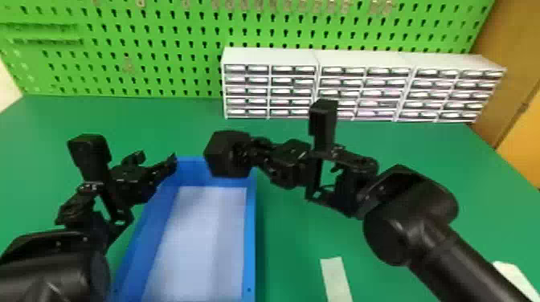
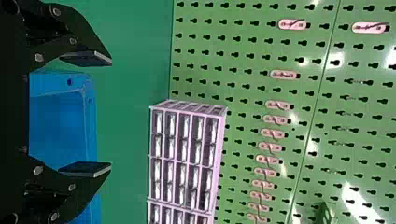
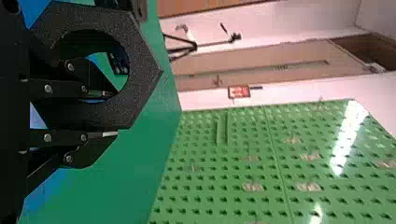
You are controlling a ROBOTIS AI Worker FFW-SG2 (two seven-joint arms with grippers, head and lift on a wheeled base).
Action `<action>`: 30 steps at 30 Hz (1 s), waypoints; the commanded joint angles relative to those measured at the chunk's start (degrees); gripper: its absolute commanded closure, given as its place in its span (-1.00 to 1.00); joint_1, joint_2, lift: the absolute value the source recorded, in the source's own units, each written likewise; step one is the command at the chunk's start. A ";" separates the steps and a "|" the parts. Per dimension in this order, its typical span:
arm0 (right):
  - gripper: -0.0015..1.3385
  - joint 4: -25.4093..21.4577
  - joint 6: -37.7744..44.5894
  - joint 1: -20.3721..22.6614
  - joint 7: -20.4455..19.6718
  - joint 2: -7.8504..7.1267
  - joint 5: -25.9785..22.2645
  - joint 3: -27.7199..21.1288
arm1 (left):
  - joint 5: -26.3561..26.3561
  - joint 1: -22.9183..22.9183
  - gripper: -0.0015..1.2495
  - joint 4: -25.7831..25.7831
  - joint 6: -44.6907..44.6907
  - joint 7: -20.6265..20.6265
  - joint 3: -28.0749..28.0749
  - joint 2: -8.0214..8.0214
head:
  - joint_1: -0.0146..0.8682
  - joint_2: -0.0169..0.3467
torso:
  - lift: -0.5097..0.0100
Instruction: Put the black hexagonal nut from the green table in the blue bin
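"Black on green, starting from the left: what has the left gripper point(image 1: 157, 156) got?"

"Nothing. Its fingers are spread, with only air between them, beside the left wall of the bin point(image 1: 250, 225)."

"And the bin itself?"

"It sits on the table point(image 1: 299, 249), its long axis running from the robot towards the pegboard point(image 1: 132, 76). A pale floor shows inside."

"Then the nut point(image 1: 227, 154)?"

"Up off the table, at the bin's far right corner as the head camera sees it. I can't tell how high it hangs."

"So which hand is nearer?"

"The right gripper point(image 3: 111, 114) has it. One finger goes through the hole and the other lies outside, pinching the wall of the ring. The nut juts past those fingertips, to the left, towards the other gripper but well apart from it."

"Which way does the hole run?"

"Roughly along the fingers, I'd judge."

"What does the next move turn on?"

"The nut being too near the far wall. I'd draw it back towards the robot, along the bin's length, until it's over the floor, then lower and let go. The finger in the hole could snag, so back out straight."
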 commanded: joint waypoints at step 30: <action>0.06 0.98 1.32 -1.54 -0.79 0.31 -3.82 6.22 | 0.09 -0.62 -0.27 0.00 -0.03 0.31 -0.75 0.00 | 0.60 -0.86 | 0.59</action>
